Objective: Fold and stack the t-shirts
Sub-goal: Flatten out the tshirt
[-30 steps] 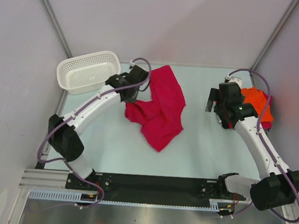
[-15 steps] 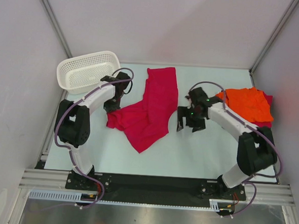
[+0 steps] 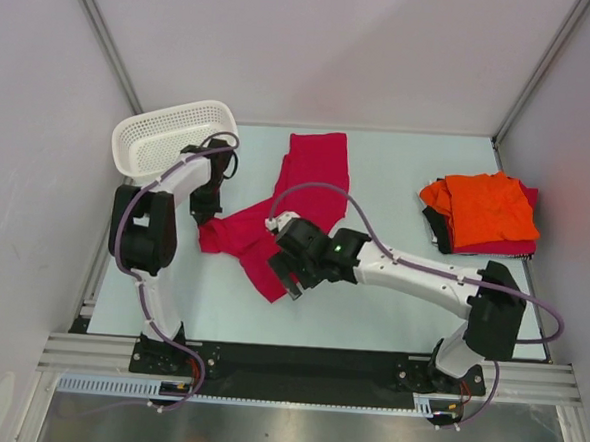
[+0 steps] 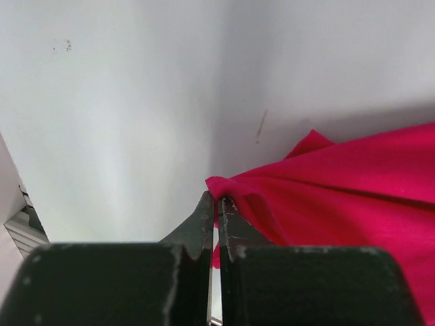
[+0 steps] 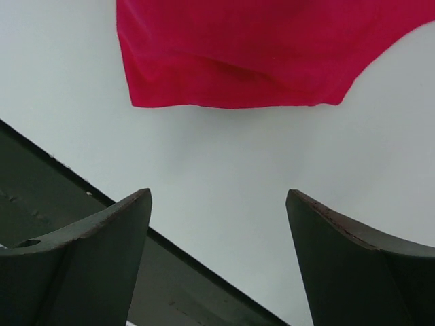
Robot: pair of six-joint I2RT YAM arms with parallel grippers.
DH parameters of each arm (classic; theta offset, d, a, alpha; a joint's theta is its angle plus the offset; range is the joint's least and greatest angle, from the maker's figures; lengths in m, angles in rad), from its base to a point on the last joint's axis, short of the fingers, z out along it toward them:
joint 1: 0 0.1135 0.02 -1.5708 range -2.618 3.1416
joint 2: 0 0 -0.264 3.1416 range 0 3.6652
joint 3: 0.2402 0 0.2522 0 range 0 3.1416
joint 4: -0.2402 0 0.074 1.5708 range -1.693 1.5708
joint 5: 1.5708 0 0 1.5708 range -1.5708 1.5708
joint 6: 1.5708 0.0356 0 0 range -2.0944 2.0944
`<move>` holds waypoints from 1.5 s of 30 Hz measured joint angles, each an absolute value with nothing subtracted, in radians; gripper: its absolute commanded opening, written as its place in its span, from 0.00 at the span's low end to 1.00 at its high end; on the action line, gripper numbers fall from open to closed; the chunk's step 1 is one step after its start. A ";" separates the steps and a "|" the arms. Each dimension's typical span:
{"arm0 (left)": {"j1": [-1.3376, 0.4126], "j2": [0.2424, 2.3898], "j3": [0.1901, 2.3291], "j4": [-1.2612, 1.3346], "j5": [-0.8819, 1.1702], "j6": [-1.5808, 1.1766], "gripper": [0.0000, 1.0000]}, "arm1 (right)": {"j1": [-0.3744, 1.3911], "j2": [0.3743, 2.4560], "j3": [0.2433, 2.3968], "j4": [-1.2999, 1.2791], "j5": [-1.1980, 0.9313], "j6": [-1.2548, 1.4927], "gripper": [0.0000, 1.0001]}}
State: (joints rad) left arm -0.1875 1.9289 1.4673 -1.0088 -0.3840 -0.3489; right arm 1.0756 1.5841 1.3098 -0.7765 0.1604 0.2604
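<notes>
A crimson t-shirt (image 3: 298,196) lies crumpled in a long strip across the table's middle. My left gripper (image 3: 204,211) is shut on its left corner; in the left wrist view the cloth (image 4: 340,183) is pinched at the closed tips of that gripper (image 4: 217,198). My right gripper (image 3: 290,277) stands open at the shirt's near corner. In the right wrist view that gripper (image 5: 217,193) has only bare table between its fingers, with the shirt's hem (image 5: 258,47) just ahead. A folded orange t-shirt (image 3: 486,206) lies at the right on top of another crimson one (image 3: 499,246).
A white mesh basket (image 3: 170,135) stands at the back left, close behind the left arm. A dark layer (image 3: 434,226) shows at the left edge of the folded stack. The table's black front rail (image 5: 41,197) runs just below the right gripper.
The right arm swung from the orange stack leftward across the table to the crimson shirt's near corner. The left gripper dragged the shirt's corner left, toward the near side of the basket.
</notes>
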 measured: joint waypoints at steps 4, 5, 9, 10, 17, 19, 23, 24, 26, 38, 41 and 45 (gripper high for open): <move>-0.155 1.955 1.473 -1.010 -0.362 -0.348 0.02 | 1.168 1.655 1.340 -0.747 0.228 0.259 0.82; -0.150 1.959 1.475 -1.009 -0.356 -0.348 0.02 | 1.184 1.678 1.341 -0.736 0.233 0.258 0.82; -0.141 1.966 1.481 -1.009 -0.338 -0.347 0.02 | 1.215 1.750 1.341 -0.705 0.234 0.257 0.81; -0.139 1.967 1.482 -1.009 -0.334 -0.347 0.02 | 1.220 1.767 1.343 -0.694 0.229 0.257 0.80; -0.131 1.990 1.483 -1.009 -0.316 -0.340 0.02 | 1.237 1.850 1.357 -0.606 0.185 0.257 0.80; -0.127 1.996 1.486 -1.010 -0.310 -0.338 0.02 | 1.242 1.873 1.360 -0.576 0.165 0.257 0.80; -0.117 2.009 1.506 -1.013 -0.302 -0.331 0.02 | 1.248 1.940 1.389 -0.529 0.131 0.257 0.79; -0.115 2.013 1.512 -1.013 -0.302 -0.329 0.03 | 1.249 1.963 1.401 -0.519 0.126 0.257 0.78; -0.110 2.017 1.521 -1.014 -0.301 -0.326 0.02 | 1.251 2.021 1.427 -0.500 0.124 0.258 0.76; -0.101 2.031 1.602 -1.046 -0.298 -0.313 0.02 | 1.224 2.111 1.536 -0.521 0.392 0.290 0.00; -0.100 2.031 1.620 -1.053 -0.290 -0.313 0.01 | 1.176 2.110 1.535 -0.566 0.485 0.297 0.00; -0.099 2.031 1.633 -1.064 -0.273 -0.313 0.00 | 1.067 2.060 1.500 -0.602 0.555 0.299 0.00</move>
